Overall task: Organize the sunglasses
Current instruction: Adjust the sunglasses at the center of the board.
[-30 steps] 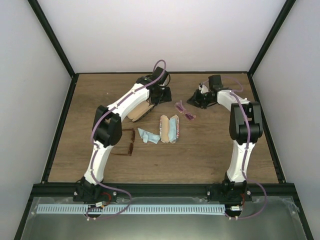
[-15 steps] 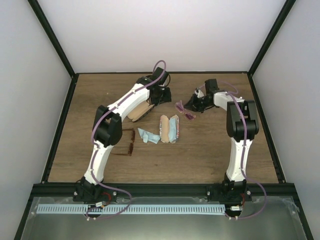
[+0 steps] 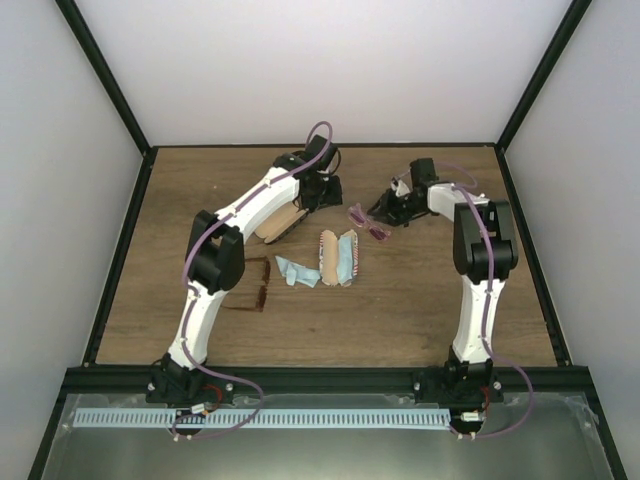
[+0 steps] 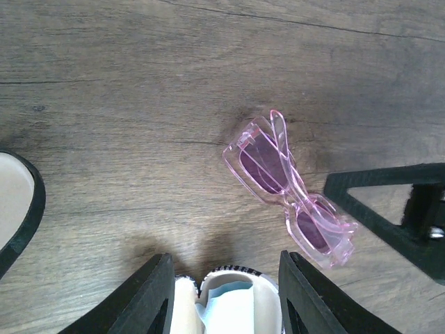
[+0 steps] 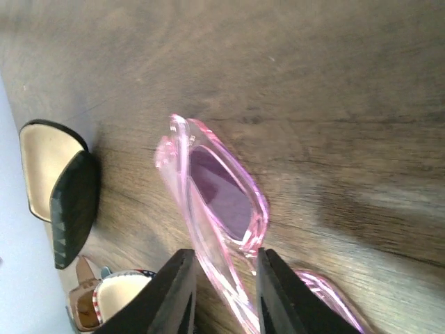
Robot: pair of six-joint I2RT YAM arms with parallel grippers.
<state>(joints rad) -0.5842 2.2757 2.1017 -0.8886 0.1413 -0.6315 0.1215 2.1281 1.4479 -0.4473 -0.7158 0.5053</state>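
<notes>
Presently right hand point(image 5: 224, 263), narrow, straddles folded pink translucent sunglasses point(image 5: 221, 191) on wooden tabletop point(image 3: 420, 300); grip unconfirmed, probably lining up a lift. Left hand point(image 4: 224, 261) half-wide, empty. Slim brown-framed sunglasses point(image 3: 256, 285) lie well apart leftward, untouched.

A brown wood-grain tabletop point(image 3: 420, 300) lies evenly lit. Plain white walls point(image 3: 320, 70) stand at 9, 12 and 3 o'clock, with black metal bars point(image 3: 106, 75) between them.
</notes>
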